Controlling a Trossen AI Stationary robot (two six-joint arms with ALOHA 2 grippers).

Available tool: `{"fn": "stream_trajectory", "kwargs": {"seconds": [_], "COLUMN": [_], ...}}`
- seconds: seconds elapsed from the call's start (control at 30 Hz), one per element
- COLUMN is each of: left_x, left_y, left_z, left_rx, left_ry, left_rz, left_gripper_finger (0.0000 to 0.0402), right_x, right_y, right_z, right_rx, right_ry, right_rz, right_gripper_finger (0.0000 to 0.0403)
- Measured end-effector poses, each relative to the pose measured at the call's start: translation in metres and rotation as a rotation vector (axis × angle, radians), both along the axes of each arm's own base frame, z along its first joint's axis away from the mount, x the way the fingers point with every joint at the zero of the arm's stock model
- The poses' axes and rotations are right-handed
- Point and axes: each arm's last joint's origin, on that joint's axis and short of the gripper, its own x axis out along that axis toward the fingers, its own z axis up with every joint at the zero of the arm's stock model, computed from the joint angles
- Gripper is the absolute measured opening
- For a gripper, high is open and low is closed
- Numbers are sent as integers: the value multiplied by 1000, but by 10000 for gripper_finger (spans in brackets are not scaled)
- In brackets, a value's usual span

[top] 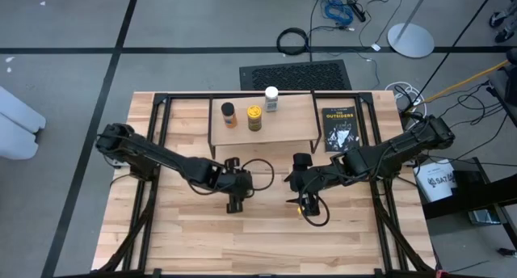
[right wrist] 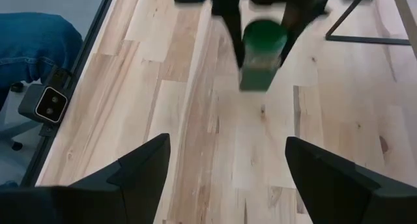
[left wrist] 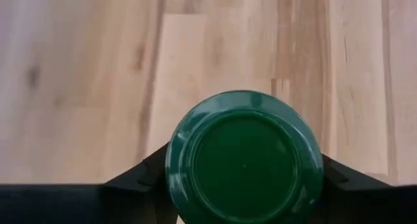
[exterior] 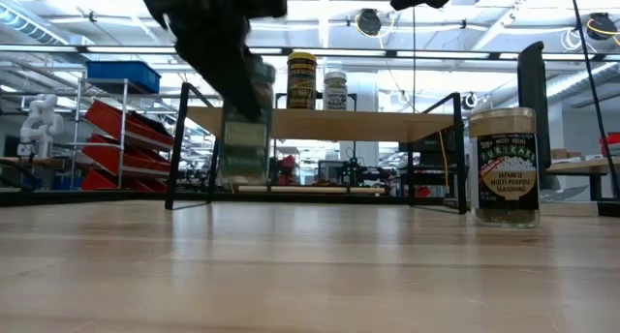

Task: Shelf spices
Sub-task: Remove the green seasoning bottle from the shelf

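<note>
1. The left gripper (top: 234,199) reaches over the middle of the tabletop (top: 161,229), in front of the shelf's left end. Its fingers (left wrist: 140,178) are closed on either side of the green-lidded jar (left wrist: 244,157), pressing against its sides. In the low view this jar (exterior: 244,139) hangs clear above the wood, blurred, with the arm over it.
2. The shelf (top: 283,120) stands at the back of the tabletop. Three jars are on its board: the dark-lidded jar (top: 229,113) at the left, the yellow-lidded jar (top: 254,117) just beside it, and the white-lidded jar (top: 271,98) a little farther back.
3. The right gripper (top: 305,204) hovers near the tabletop's middle, right of the left one. Its fingers (right wrist: 140,165) are spread wide and hold nothing.
4. In the low view the tan-lidded jar (exterior: 503,166) stands upright on the tabletop at the right.
5. A black book (top: 339,128) lies flat just right of the shelf.
6. In the right wrist view, a person's jeans-clad leg (right wrist: 32,48) shows beyond the table edge.
</note>
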Motion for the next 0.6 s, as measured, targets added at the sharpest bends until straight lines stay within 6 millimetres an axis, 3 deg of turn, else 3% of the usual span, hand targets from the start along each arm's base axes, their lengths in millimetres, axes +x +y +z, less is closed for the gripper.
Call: {"fn": "stream_trajectory", "kwargs": {"seconds": [0.4,0.6], "left_x": [-38,-62], "left_y": [9,6], "left_z": [24,4], "left_rx": [86,18], "left_ry": [93,23], "left_rz": [66,114], "left_gripper_finger": [210,211], "right_x": [-2,-5], "right_y": [1,4], "right_z": [-2,-3], "right_rx": [14,34], "right_ry": [29,56], "right_rz": [-19,-32], "right_gripper_finger": [292,292]}}
